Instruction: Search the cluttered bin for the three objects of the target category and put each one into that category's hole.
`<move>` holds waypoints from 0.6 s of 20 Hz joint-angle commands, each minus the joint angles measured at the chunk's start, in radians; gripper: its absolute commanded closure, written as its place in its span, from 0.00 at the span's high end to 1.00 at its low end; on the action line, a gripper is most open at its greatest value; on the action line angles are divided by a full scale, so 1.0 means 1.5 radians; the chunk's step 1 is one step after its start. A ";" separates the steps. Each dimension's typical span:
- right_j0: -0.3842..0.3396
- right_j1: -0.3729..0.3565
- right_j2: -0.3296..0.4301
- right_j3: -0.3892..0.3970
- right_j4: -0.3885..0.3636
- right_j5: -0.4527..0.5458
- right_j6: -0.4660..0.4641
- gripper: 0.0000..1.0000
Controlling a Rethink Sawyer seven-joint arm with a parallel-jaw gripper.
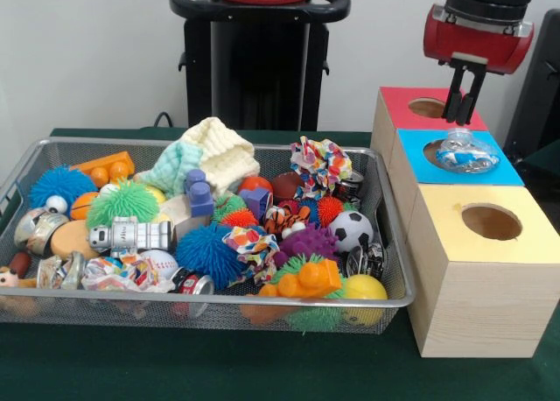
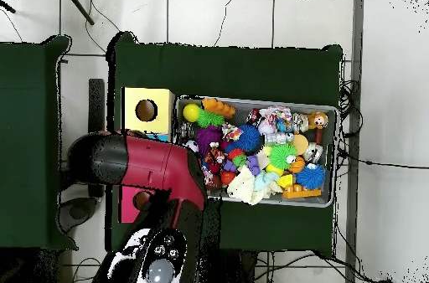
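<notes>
The cluttered bin (image 1: 210, 301) is a wide silver wire-mesh basket heaped with toys, balls, cans and cloth; it also shows in the overhead view (image 2: 255, 100). Right of it stand three wooden boxes with holes, topped red (image 1: 398, 103), blue (image 1: 416, 165) and yellow (image 1: 529, 243). A crumpled clear plastic object (image 1: 464, 151) lies across the blue box's hole. My gripper (image 1: 462, 119) hangs just above it, tips close together, holding nothing. In the overhead view the arm (image 2: 142, 162) hides the gripper and most of the blue box.
In the bin lie a soccer ball (image 1: 351, 229), a purple spiky ball (image 1: 308, 242), a blue spiky ball (image 1: 203, 252), a yellow ball (image 1: 365, 289) and a folded cloth (image 1: 219, 151). The black pedestal (image 1: 258, 68) stands behind the bin.
</notes>
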 commanded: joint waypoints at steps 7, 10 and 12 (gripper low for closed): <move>-0.011 0.028 0.071 0.072 -0.002 -0.064 0.102 0.00; -0.010 0.024 0.070 0.070 -0.001 -0.056 0.101 0.00; -0.012 0.025 0.071 0.070 0.000 -0.056 0.100 0.00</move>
